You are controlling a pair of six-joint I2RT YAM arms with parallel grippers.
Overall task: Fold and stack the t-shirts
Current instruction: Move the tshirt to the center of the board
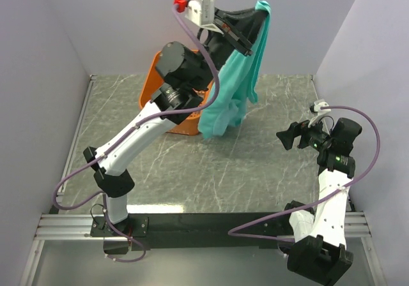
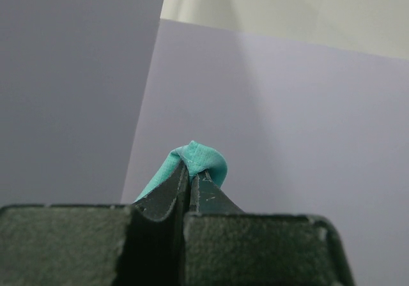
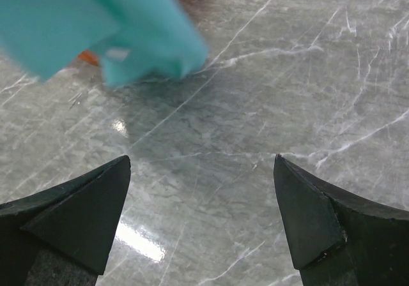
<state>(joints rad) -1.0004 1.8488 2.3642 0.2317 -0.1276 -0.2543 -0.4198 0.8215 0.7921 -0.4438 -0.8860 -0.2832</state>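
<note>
Partly hidden by the white left arm (image 1: pixel 147 129), an orange plastic basket (image 1: pixel 150 89) sits on the grey marble table (image 1: pixel 211 177). Raised high, the left gripper (image 1: pixel 250 47) clamps a plain teal cotton t-shirt (image 1: pixel 235 91) that dangles below it. The right gripper (image 1: pixel 284 137) gapes, well apart.

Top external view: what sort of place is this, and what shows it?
Probably a robotics lab test cell: two black-and-white robot arms bolted to an aluminium rail, plain pale panel walls boxing in a grey marble-pattern table, and a teal cotton t-shirt as practice material.
</note>
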